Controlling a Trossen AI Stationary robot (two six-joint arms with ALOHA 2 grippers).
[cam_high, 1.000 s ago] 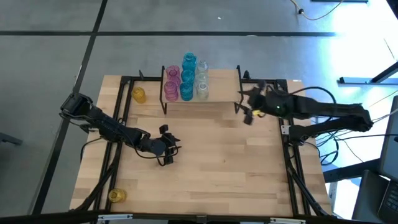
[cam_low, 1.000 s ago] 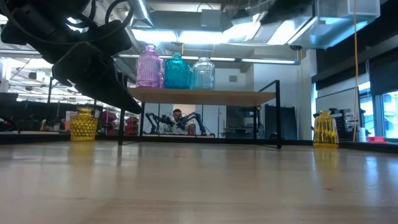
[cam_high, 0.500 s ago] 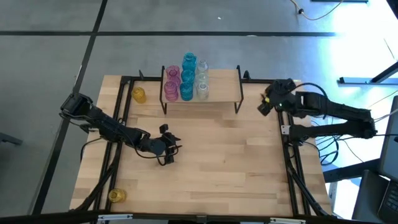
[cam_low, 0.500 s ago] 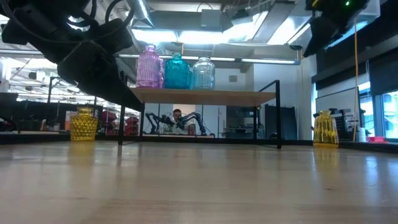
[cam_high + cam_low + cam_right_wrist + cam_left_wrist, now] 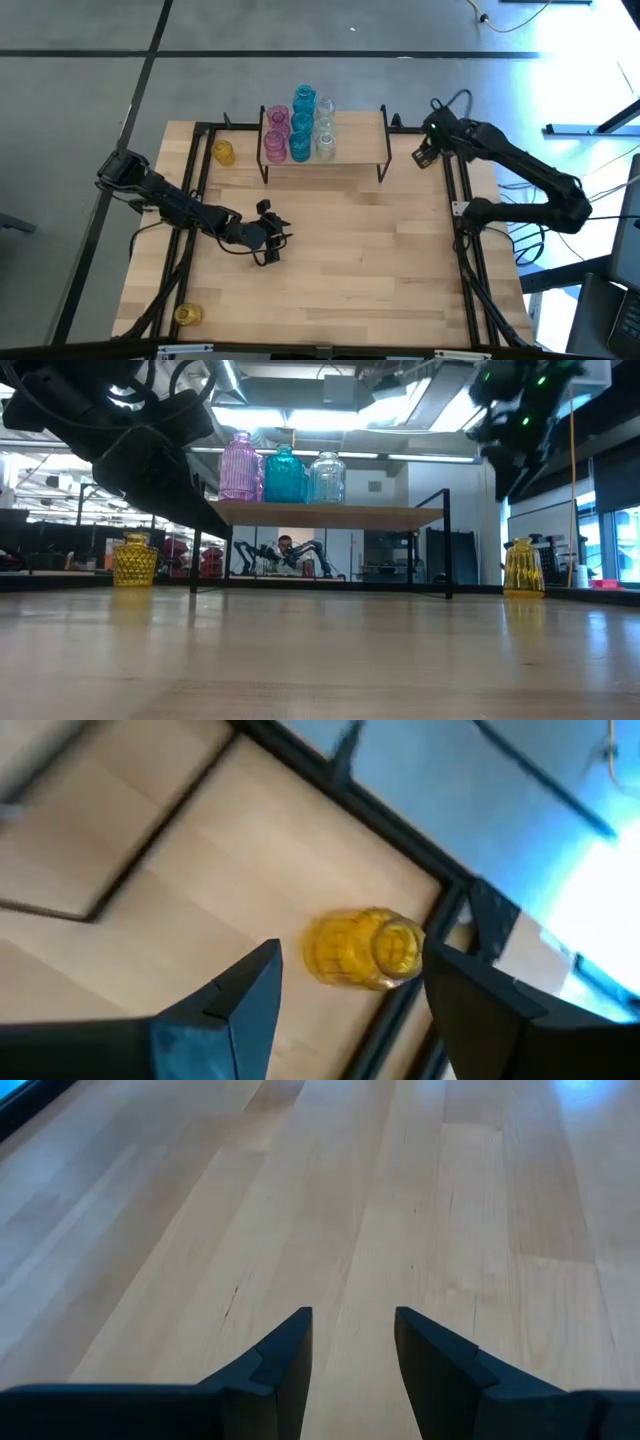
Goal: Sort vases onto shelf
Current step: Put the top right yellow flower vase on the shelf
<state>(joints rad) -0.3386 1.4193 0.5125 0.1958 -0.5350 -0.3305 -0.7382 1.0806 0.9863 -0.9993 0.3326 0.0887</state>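
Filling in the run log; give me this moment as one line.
right claw: open above yellow vase at far right corner | left claw: open, empty, over table | shelf: pink, blue, clear vases

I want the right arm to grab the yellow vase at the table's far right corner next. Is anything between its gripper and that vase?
Nothing visible. The right gripper hangs open above the yellow vase, with bare table on one side of it and the black frame rails on the other.

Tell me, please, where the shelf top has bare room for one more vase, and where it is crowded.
The shelf board is bare from the clear vases to its right end. Its left part is crowded with pink vases, blue vases and clear ones.
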